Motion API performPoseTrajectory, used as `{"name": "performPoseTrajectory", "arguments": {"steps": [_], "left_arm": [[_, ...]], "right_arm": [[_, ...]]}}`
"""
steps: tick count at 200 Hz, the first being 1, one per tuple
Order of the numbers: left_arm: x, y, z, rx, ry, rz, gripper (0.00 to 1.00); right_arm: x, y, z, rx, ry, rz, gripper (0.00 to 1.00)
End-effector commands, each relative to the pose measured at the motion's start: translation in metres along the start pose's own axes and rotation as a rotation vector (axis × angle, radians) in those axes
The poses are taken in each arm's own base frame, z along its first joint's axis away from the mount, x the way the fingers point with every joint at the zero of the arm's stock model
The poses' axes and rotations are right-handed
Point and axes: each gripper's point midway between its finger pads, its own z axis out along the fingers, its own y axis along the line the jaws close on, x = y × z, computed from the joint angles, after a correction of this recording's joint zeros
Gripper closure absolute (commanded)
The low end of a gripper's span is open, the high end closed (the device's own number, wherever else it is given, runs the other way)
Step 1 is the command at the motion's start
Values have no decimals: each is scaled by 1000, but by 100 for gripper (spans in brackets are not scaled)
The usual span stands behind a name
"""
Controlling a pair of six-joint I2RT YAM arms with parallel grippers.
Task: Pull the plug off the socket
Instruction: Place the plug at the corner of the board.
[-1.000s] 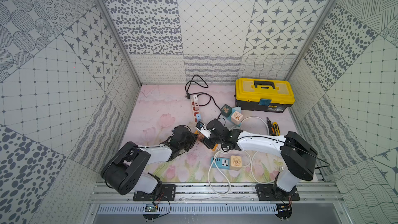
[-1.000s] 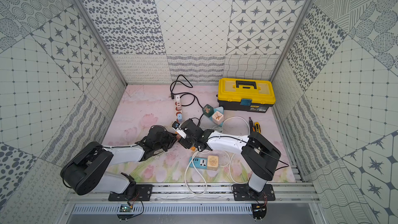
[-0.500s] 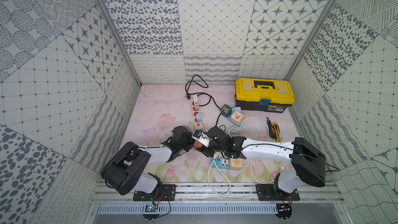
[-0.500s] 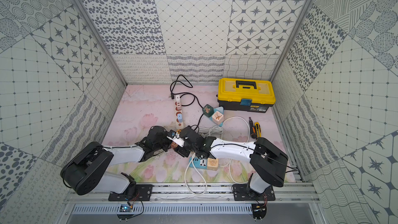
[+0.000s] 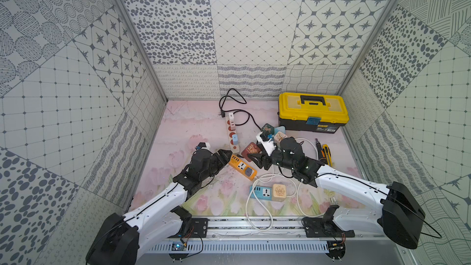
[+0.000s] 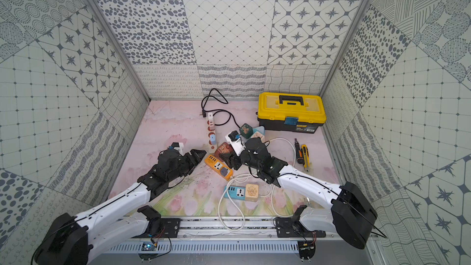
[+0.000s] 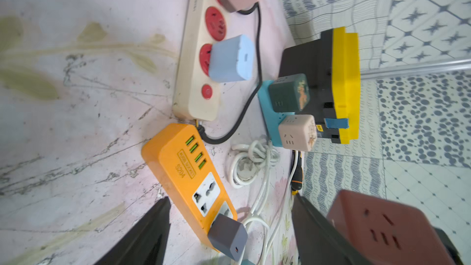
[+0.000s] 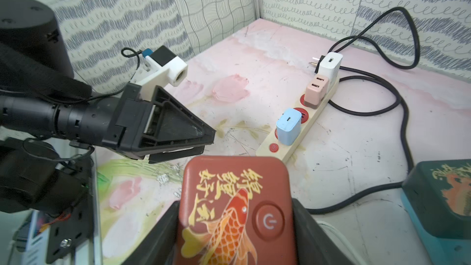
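Right fingers [image 8: 163, 228] grasp the red koi cube adapter [image 8: 234, 200]; left fingers [image 7: 147, 233] spread apart, holding nothing. Orange power strip [image 5: 240, 166] lies just beside them.

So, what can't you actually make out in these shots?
- Red cube, back face: in the right wrist view it is covered by the right gripper and cut off by the picture's edge. It is cut off in the left wrist view.
- Green cube: cut off at the edge of the right wrist view.
- Toolbox label text: too small to read in both top views.
- Screwdriver, one end: hidden behind a finger of the left gripper in the left wrist view.
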Motion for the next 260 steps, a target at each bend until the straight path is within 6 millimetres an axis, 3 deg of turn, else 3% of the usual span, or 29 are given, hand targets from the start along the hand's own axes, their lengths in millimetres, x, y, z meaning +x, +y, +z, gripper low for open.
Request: {"name": "performPoseTrajectory", "arguments": {"steps": [1,35,72,102,135,177,213,260], "left_arm": [[-1,-22,-34,139,-54,368,16],[-19,-29,-67,165,-179,371,15],[-37,-42,-103,128,-277,434,15],[-42,-49,-122,145,-323,434,14],[-41,-52,-131,158,-335,431,14],[-43,-52,-143,163,-370,430,14],[-41,-47,-140,154,-356,422,15],[-38,-42,-134,154,-346,406,15]], "right_arm": [[-32,34,-3,-261,-148,192,42],[-35,34,23,-363,-167,414,41],[-21,20,71,-315,-86,531,42],[-13,27,116,-282,11,549,41],[-8,36,172,-252,99,549,41],[-8,30,238,-172,165,588,42],[-6,24,277,-76,182,602,41],[1,31,317,-69,210,599,40]]}}
